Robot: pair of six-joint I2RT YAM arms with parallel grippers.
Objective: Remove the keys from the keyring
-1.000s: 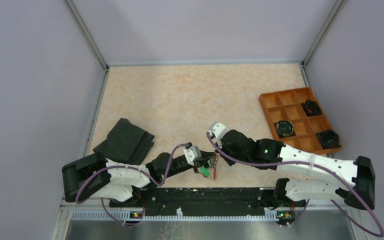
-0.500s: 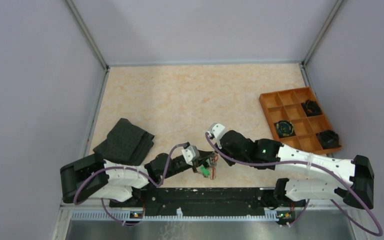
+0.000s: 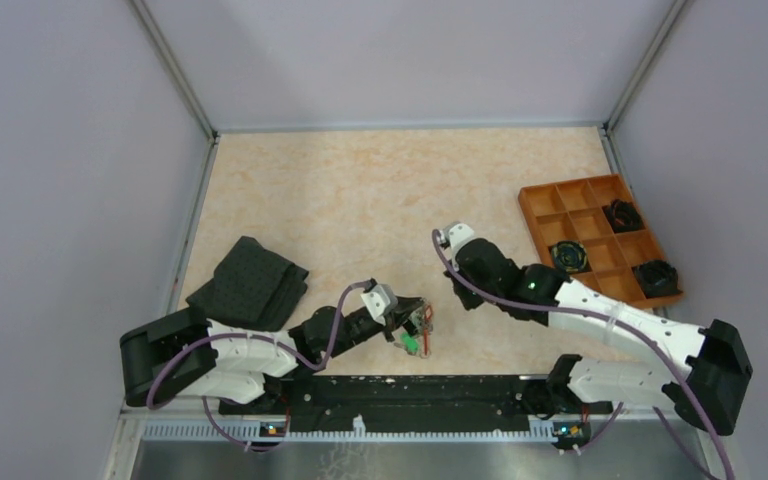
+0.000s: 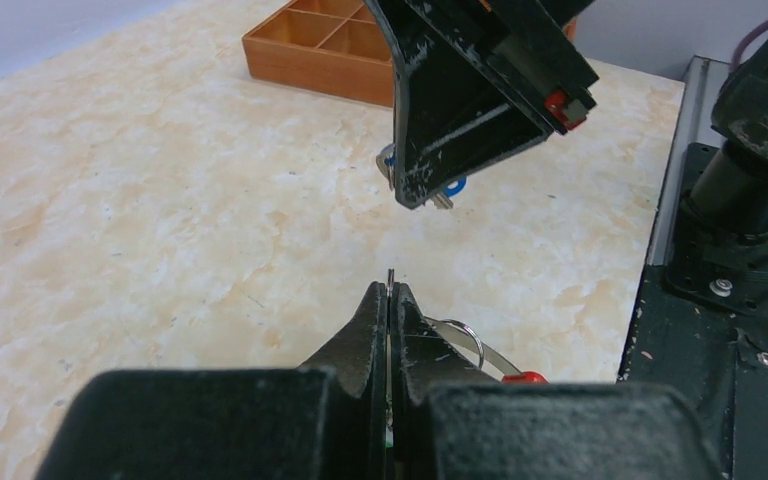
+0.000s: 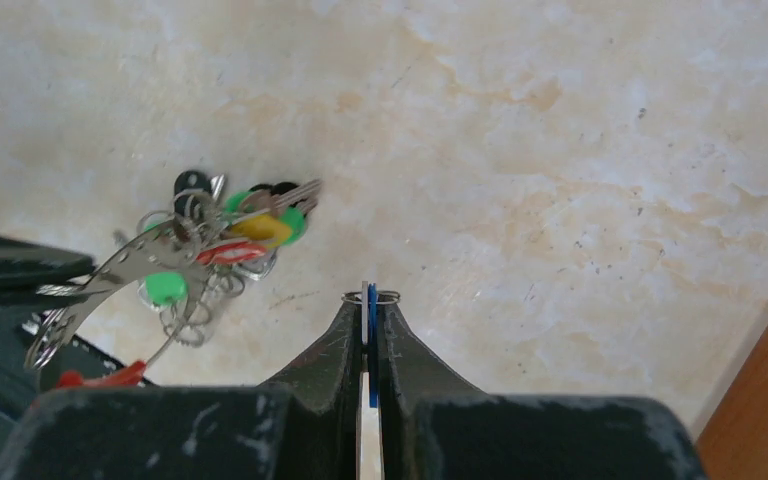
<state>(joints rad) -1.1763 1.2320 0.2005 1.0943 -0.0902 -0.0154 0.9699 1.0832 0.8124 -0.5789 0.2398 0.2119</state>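
Note:
My left gripper (image 3: 412, 322) (image 4: 390, 290) is shut on the edge of the keyring (image 4: 460, 335), a thin grey ring with a red sleeve (image 4: 523, 377). The ring (image 5: 110, 275) carries a bunch of keys (image 5: 240, 225) (image 3: 415, 340) with green, red, yellow and black heads, just above the table. My right gripper (image 3: 455, 280) (image 5: 370, 300) is shut on a blue key (image 5: 370, 335) with a small wire ring. It holds the key clear of the bunch, up and to the right. The blue key also shows in the left wrist view (image 4: 450, 186) under the right gripper's fingertips (image 4: 415, 195).
An orange compartment tray (image 3: 540, 200) with black coiled objects (image 3: 568, 258) stands at the right; it also shows in the left wrist view (image 4: 300, 60). A folded black cloth (image 3: 250, 282) lies at the left. The arms' base rail (image 3: 410, 390) runs along the near edge.
My right gripper has pulled up and to the right, away from the left gripper, with the blue key in it. The left gripper has held its place with the ring.

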